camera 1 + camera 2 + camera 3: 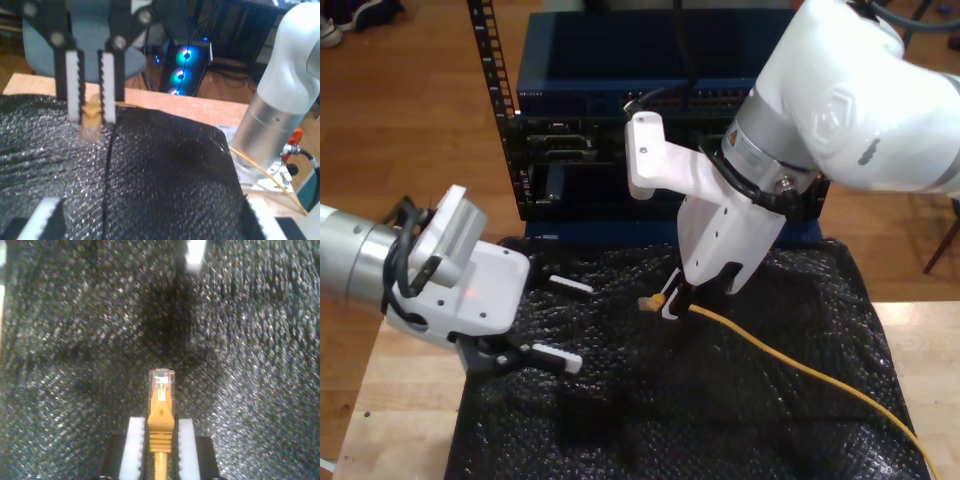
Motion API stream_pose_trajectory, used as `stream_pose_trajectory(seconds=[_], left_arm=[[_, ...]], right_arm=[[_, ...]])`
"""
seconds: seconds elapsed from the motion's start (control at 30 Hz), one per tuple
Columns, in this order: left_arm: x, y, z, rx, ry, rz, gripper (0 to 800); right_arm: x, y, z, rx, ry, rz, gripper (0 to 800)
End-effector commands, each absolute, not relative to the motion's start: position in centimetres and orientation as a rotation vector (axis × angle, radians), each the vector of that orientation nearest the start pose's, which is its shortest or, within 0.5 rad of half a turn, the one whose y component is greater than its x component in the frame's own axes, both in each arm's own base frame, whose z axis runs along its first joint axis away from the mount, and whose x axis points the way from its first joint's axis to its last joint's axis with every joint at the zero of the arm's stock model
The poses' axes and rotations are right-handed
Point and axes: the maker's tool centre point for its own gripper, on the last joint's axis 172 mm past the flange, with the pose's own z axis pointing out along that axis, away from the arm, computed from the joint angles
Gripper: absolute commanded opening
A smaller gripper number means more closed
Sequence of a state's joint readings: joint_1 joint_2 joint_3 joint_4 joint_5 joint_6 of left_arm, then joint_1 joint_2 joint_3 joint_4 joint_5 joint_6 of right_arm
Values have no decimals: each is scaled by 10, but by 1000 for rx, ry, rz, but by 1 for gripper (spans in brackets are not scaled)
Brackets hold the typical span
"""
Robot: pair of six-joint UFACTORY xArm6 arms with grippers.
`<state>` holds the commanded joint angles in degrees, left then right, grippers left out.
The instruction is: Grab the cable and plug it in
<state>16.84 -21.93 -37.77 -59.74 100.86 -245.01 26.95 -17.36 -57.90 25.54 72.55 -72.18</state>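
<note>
Second wrist view: my second pincer (pixel 161 440) clamped on cable (pixel 160 420) behind plug, tip fwd for insertion, above black mat (pixel 770 400). My first pincer (pixel 556 322) apart, idle nearby.

Counted two robot arms, each with one gripper: my first gripper (pixel 548 322) and my second gripper (pixel 672 303). One yellow cable (pixel 790 362) with one clear plug (pixel 161 381). One black mat (pixel 720 400), one wooden table (pixel 390 390), one equipment rack (pixel 580 120), one office chair (pixel 40 45)
</note>
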Motion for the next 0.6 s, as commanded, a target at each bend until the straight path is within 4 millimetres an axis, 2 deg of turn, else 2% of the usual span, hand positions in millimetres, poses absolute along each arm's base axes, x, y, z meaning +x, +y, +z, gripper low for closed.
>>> stream_pose_trajectory(seconds=[0.37,0.6], left_arm=[[293,-183,325,1413,-1337,823,799],[296,-185,329,1404,-1327,846,799]], right_arm=[[316,278,312,2410,2526,411,8],[309,293,321,2438,2586,475,7]])
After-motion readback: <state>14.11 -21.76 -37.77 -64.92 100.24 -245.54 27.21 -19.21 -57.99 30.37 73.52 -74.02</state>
